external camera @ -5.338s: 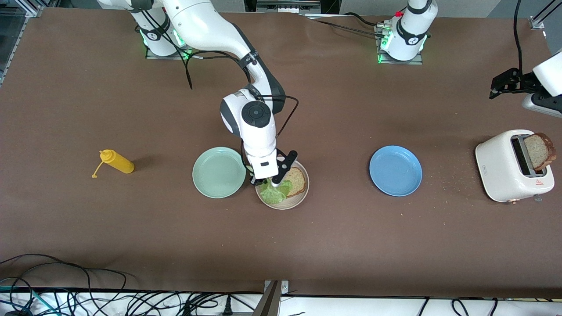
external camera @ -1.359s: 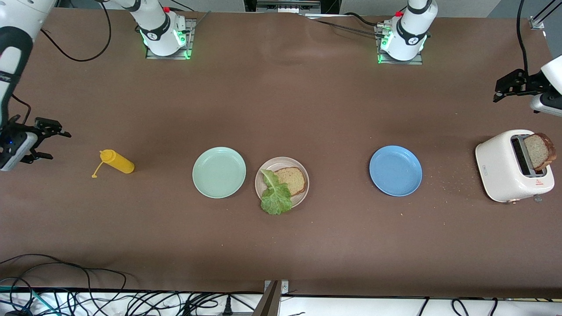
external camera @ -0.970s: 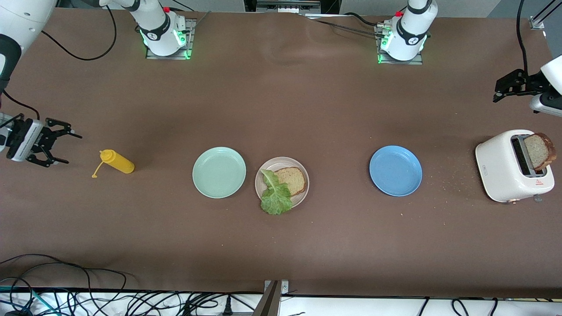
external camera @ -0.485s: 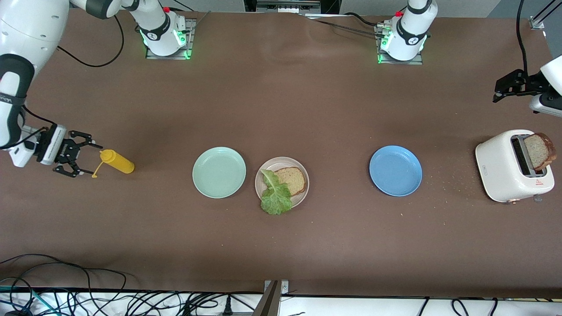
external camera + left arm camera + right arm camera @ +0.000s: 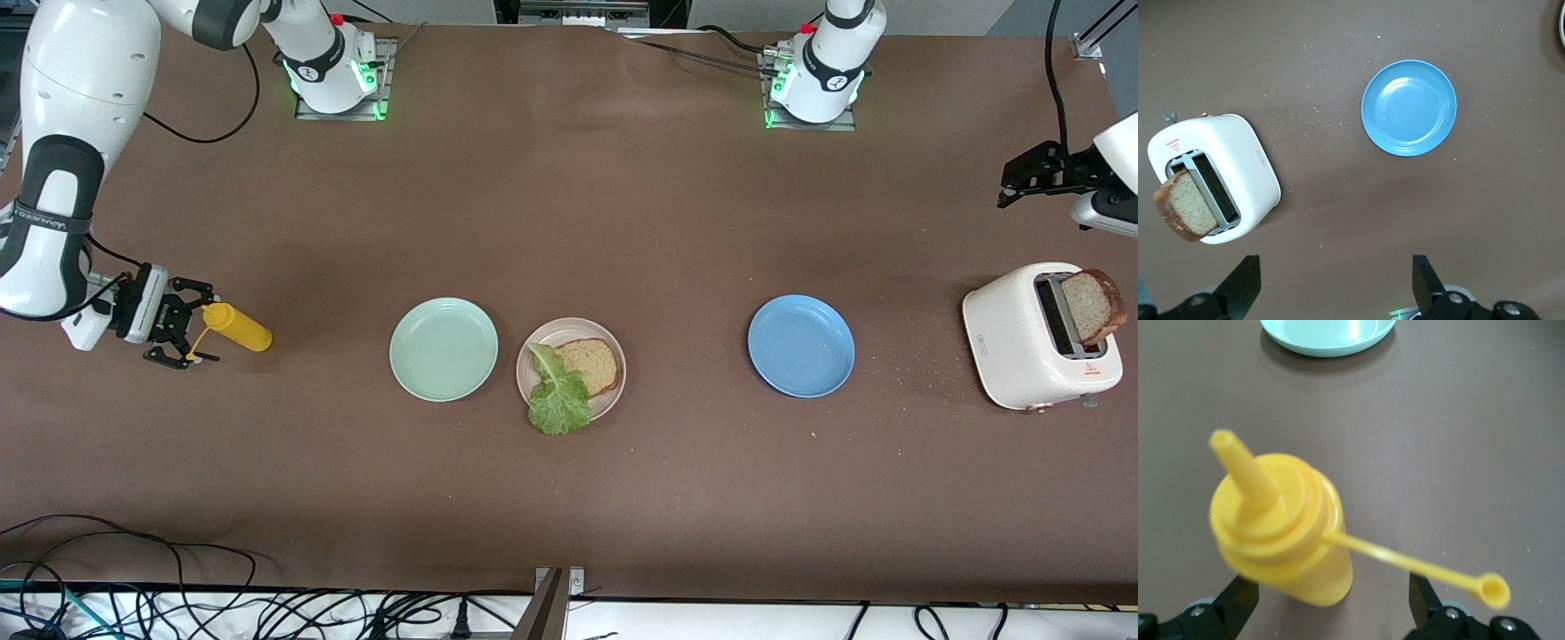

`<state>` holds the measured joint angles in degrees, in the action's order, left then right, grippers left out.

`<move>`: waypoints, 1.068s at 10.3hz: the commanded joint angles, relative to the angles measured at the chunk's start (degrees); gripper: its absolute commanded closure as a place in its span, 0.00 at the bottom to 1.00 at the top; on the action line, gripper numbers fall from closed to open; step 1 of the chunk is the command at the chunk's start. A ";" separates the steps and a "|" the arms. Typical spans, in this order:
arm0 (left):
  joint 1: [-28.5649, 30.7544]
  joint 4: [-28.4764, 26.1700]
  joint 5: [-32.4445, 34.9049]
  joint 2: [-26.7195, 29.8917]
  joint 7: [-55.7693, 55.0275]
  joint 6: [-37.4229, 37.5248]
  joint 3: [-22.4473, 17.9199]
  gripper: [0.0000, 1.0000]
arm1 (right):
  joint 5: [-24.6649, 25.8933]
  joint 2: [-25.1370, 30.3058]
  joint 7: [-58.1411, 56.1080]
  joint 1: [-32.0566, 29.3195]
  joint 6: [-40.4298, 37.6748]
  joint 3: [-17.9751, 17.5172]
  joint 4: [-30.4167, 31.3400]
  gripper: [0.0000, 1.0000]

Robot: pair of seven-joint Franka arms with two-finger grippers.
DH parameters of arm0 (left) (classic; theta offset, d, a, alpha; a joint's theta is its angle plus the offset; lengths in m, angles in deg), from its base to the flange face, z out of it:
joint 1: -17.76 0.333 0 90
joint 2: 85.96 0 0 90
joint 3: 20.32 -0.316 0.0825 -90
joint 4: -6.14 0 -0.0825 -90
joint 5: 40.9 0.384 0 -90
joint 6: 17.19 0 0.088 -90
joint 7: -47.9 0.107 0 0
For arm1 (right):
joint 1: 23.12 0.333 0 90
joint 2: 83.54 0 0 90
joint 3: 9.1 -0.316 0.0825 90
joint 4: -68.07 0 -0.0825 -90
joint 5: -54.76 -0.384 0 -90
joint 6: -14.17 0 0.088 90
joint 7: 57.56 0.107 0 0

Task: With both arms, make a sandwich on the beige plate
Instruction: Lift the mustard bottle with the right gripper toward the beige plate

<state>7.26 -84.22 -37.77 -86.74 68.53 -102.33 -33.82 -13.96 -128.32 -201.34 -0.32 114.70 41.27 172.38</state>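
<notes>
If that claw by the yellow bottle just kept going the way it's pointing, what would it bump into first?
Most likely the yellow squeeze bottle itself: the right gripper, fingers open, points at its nozzle end, the bottle standing just ahead between them.

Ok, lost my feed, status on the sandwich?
Right gripper open at the mustard bottle. Left gripper open, waiting above the toaster. Bread and lettuce on beige plate; top slice in toaster.

Brown table (image 5: 569, 498), tangled cables (image 5: 222, 604) below
</notes>
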 commanded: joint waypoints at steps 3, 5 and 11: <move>0.30 1.77 -1.46 -0.71 0.99 1.29 -0.13 0.00 | -3.35 -0.31 -1.33 -0.47 2.99 -4.91 -0.60 0.64; 0.39 1.77 -1.46 -0.71 0.99 1.29 -0.13 0.00 | -3.26 -0.31 -1.24 0.05 4.06 -5.81 -1.91 1.00; 0.39 1.68 -1.46 -0.89 0.91 2.08 -0.13 0.00 | 2.17 0.40 9.79 9.44 9.93 -5.11 -7.71 1.00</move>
<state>7.28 -84.22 -37.77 -86.83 68.53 -101.81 -33.86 -14.51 -128.28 -196.92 5.26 122.41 35.24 165.93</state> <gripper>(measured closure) 0.000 0.709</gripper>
